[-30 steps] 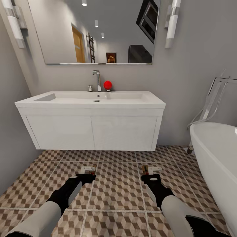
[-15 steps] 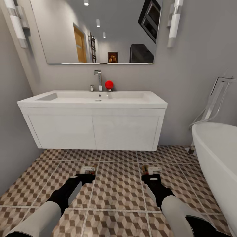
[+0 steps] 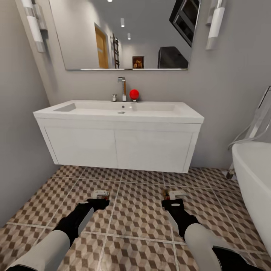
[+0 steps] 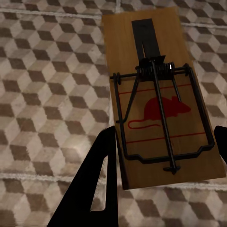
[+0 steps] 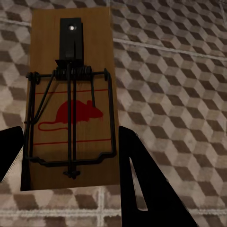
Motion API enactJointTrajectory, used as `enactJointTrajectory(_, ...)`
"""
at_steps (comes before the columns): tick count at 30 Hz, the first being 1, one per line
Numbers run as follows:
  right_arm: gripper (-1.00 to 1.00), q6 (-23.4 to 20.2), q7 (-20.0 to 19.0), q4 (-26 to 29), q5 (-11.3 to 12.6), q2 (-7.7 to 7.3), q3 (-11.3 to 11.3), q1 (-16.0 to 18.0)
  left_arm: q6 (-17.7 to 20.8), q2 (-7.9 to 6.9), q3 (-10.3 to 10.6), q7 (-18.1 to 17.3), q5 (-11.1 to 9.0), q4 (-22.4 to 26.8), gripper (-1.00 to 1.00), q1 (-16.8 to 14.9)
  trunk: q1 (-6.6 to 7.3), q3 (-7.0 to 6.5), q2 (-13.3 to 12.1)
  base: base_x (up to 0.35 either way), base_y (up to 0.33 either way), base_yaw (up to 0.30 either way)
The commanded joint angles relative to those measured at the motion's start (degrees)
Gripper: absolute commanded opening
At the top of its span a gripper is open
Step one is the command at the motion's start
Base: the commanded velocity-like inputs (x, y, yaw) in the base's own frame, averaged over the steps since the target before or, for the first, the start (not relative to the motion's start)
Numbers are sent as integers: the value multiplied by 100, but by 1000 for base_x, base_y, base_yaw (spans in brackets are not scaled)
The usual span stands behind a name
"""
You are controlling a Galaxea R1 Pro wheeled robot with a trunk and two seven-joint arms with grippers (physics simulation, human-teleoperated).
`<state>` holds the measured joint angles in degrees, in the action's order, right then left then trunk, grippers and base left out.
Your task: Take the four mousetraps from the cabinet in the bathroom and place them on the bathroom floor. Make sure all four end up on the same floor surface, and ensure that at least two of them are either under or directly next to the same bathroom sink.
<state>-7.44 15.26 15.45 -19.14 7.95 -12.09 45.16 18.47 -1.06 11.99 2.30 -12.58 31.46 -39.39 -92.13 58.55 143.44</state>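
your left gripper (image 4: pixel 161 156) and right gripper (image 5: pixel 71 156) each clamp a flat tan wooden mousetrap (image 4: pixel 158 94) (image 5: pixel 71 90) by its long edges above the cube-patterned tiled floor (image 3: pixel 139 210) before the white sink (image 3: pixel 120 109); light, stiff boards, so keep clear of the wire.

The head camera has turned left, so the bathroom sink (image 3: pixel 120 113), mirror (image 3: pixel 126 34) and bathtub (image 3: pixel 252 177) sit further right in view, while more left wall (image 3: pixel 19 143) is exposed.
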Motion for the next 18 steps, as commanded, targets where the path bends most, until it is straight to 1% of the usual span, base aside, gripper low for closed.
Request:
enactJointTrajectory(1,-100,-38,21,11,-46,5,-22,1,25,-8,41,25,-44,9,-100,-4,1,13,2,0,0,164)
enactJointTrajectory(5,-100,-31,21,11,-46,5,-22,1,25,-8,41,25,-47,12,-100,-3,1,36,2,0,0,131)
enactJointTrajectory(11,-100,-28,21,84,-46,5,-17,1,25,-8,41,25,-44,16,-100,-2,1,45,2,0,0,29)
enactJointTrajectory(14,-100,-43,21,153,-41,5,-23,1,25,-8,41,25,-46,17,-100,-3,1,46,2,0,0,-121)
enactJointTrajectory(18,-100,-52,16,224,-38,0,-29,1,25,-8,41,25,-48,19,-100,-2,1,46,2,0,0,-227)
